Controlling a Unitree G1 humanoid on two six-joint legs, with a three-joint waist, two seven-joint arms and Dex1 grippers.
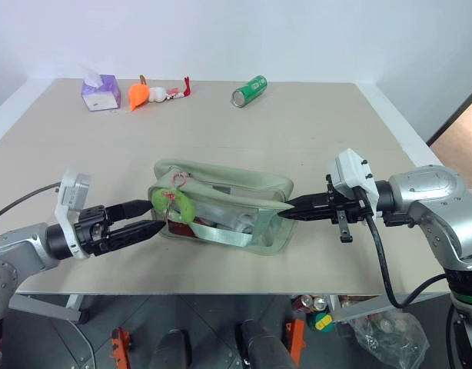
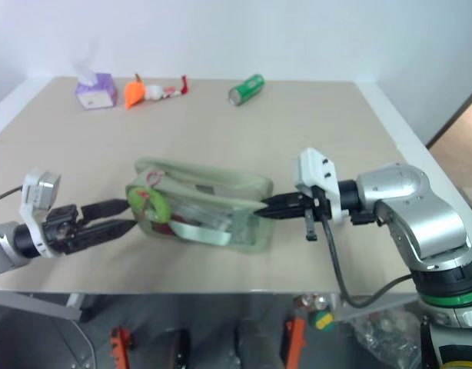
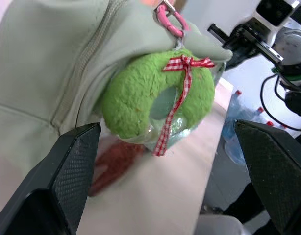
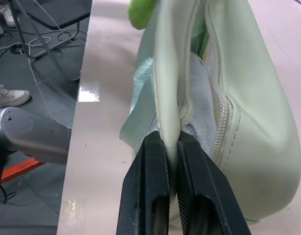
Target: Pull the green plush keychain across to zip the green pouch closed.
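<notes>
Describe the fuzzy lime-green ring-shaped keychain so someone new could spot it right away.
On the beige table, find the pale sage-green fabric pouch near the front edge. At its left end hangs the fuzzy lime-green plush ring, tied with a red-checked ribbon; unlike the orange plush toy at the back, it is clipped to the pouch.

Green pouch (image 4: 248, 122) far end cut off; contents blurred behind clear panel.

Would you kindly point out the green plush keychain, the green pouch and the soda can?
green plush keychain (image 3: 136, 105), left wrist view, fuzzy ring's left side.
green pouch (image 1: 221, 178), left eye view, top fabric panel.
soda can (image 1: 250, 90), left eye view, green side.
</notes>
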